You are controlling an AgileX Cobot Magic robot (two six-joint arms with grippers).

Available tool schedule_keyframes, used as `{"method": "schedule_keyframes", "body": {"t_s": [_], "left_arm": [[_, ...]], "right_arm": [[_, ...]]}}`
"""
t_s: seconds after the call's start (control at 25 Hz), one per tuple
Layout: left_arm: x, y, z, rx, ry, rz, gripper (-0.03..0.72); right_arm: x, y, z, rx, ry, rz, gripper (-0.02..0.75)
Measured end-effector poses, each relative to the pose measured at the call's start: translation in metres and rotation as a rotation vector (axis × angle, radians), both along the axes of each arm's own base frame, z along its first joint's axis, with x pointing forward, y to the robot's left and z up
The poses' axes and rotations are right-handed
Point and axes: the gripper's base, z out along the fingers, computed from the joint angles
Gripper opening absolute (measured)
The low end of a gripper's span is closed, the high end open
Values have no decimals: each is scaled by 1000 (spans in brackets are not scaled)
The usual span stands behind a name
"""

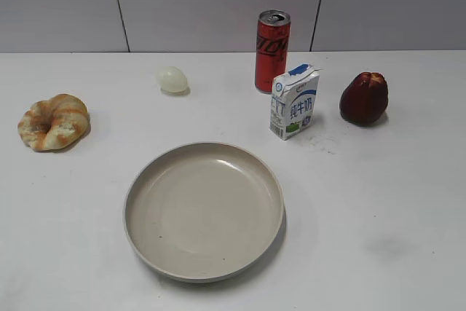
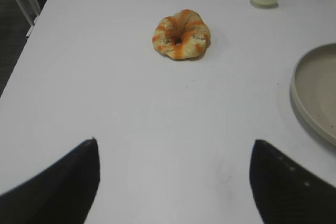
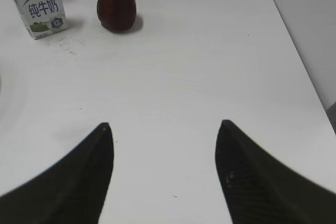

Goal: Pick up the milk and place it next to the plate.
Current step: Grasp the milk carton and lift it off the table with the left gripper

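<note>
The milk (image 1: 294,101), a small white carton with a blue top and blue characters, stands upright behind and to the right of the plate (image 1: 145,231). It also shows at the top left of the right wrist view (image 3: 39,4). The beige plate sits at the front middle; its rim shows in the left wrist view (image 2: 299,98). My left gripper (image 2: 173,148) is open and empty over bare table. My right gripper (image 3: 165,129) is open and empty, well short of the milk. Neither gripper shows in the exterior view.
A red can (image 1: 272,50) stands just behind the milk. A dark red fruit (image 1: 364,98) sits to the milk's right (image 3: 116,4). A pale egg (image 1: 172,79) and a croissant-like bread (image 1: 54,121) lie at the left (image 2: 181,34). The table's right edge (image 3: 310,82) is near.
</note>
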Motion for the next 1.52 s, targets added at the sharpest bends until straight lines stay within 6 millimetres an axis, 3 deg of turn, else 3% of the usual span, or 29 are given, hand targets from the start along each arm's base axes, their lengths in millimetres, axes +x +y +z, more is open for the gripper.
{"method": "schedule_keyframes", "body": {"t_s": [0.56,0.72,0.92,1.2,1.36,1.52], "left_arm": [[0,0,0,-2,3,-1,687],[12,-2,9,-19,1,-3,667],[62,-4,27,-56,-24,13,659],[161,-26,35,-57,124,-142,657],[220,-59,46,-48,185,-281,655],[267,-117,57,-23,193,-447,654]], "right_arm": [[0,0,0,0,0,0,466],[0,0,0,0,0,0,466],[0,0,0,0,0,0,466],[0,0,0,0,0,0,466],[0,0,0,0,0,0,466],[0,0,0,0,0,0,466]]}}
